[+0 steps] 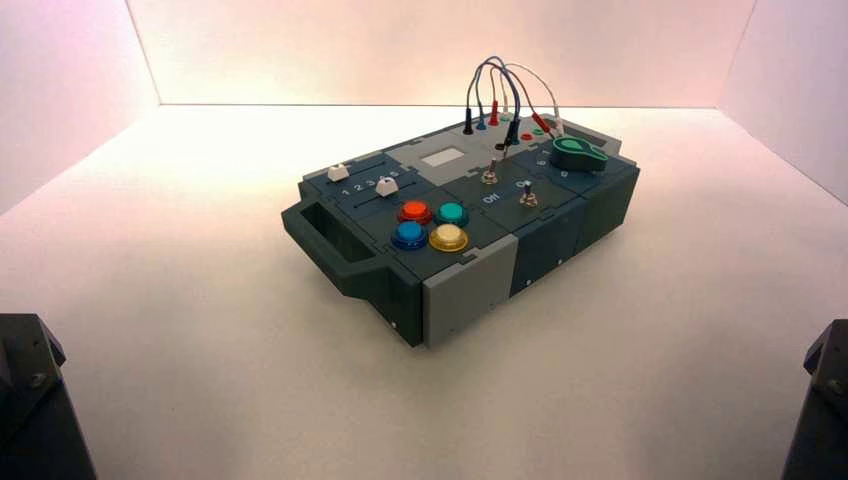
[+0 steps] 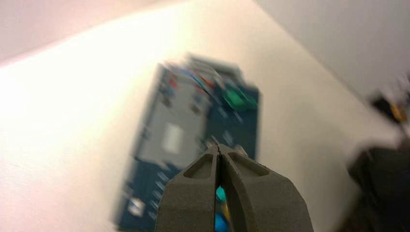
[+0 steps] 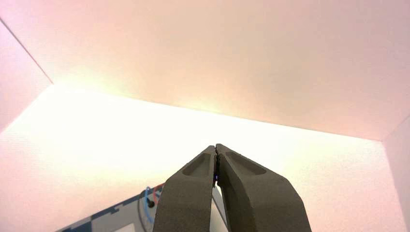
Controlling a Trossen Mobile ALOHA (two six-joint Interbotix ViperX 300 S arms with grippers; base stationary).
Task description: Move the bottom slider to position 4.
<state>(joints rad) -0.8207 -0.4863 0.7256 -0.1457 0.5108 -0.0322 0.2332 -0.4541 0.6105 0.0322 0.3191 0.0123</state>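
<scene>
The dark blue box stands turned in the middle of the table. The bottom slider's white knob sits in its track beside the four round buttons, close to the far end of the 1-5 numeral row. The digit 4 is too small to single out. My left gripper is shut and empty, above and well away from the box, pointing at it. My right gripper is shut and empty, pointing past the box's wired end at the far wall.
A twin white slider knob sits nearer the casing rim. Two toggle switches, a green dial and looped wires fill the box's far end. The arm bases show at the bottom left and bottom right.
</scene>
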